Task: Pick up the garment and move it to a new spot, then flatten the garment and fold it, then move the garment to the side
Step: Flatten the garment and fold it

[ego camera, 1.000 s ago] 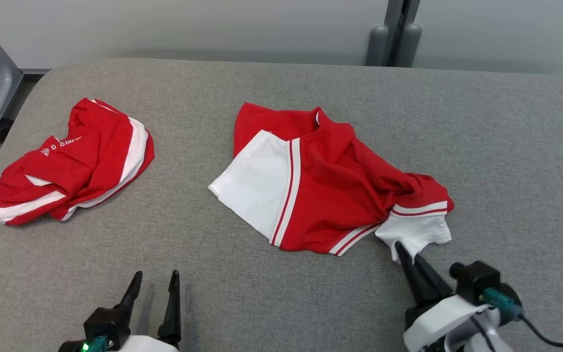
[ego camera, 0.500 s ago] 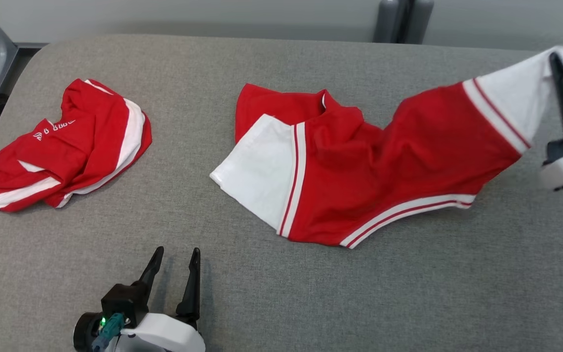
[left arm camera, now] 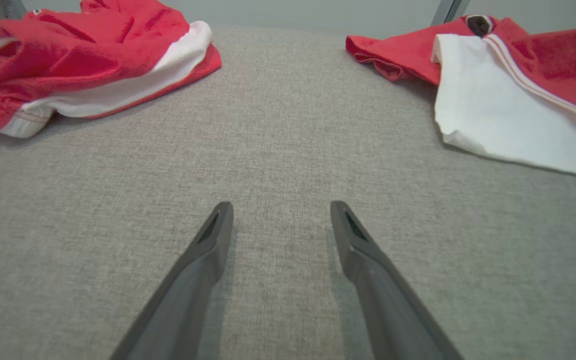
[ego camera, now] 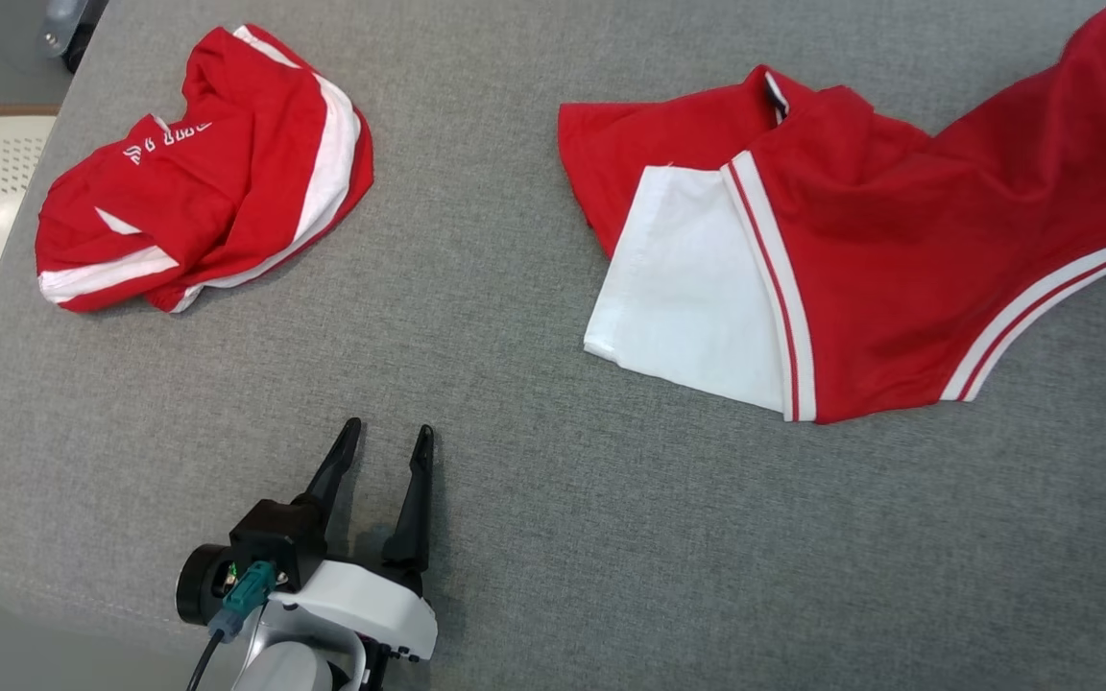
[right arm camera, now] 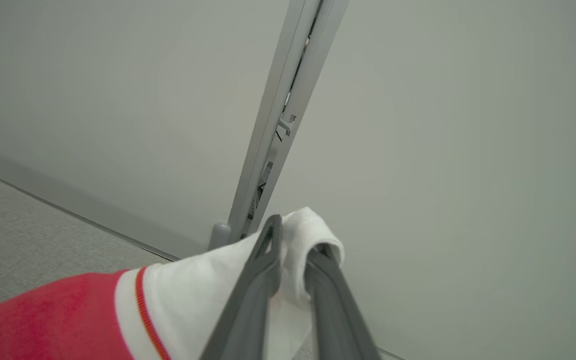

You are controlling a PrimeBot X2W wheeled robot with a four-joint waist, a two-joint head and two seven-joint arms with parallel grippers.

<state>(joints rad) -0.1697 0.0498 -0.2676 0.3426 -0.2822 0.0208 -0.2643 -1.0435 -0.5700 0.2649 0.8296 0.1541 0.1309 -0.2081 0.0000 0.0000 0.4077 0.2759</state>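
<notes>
**Left gripper** (ego camera: 390,428): nearest the body, at 7 to 8 o'clock in the head view, low over the grey woven-fabric table top (ego camera: 611,576). Its fingers are spread fully with nothing between them, tips aimed toward 12.

**Red knit sports shirt with white sleeves and red-and-white striped trim** (ego camera: 879,259): at 2 o'clock from the left gripper and well apart from it. One white sleeve (ego camera: 687,288) lies flat on the table at the shirt's near-left corner. The red body runs off toward 3 o'clock, where it lifts clear of the table.

**Right gripper** (right arm camera: 295,240): in its wrist view the fingers are drawn nearly together. The other sleeve's white cuff is bunched between them and folded over the tips. The cuff is held aloft against the pale wall and grey upright post (right arm camera: 278,125). This reads as a pinch on cloth (how firm, I cannot tell).

**Crumpled red-and-white garment** (ego camera: 217,173): a heap at 11 o'clock from the left gripper, far left.

**Handling, my judgement:** the shirt is light, limp and fairly smooth. It has no stiffness, so it drapes and drags from whatever point is held. A pinch on a single layer could slide out.
- Best holds are the doubled, stitched edges: cuff, hem band, shoulder seam.
- For flattening, the left gripper's likely hold is the near sleeve's cuff or the striped hem corner, pulling against the right gripper.
</notes>
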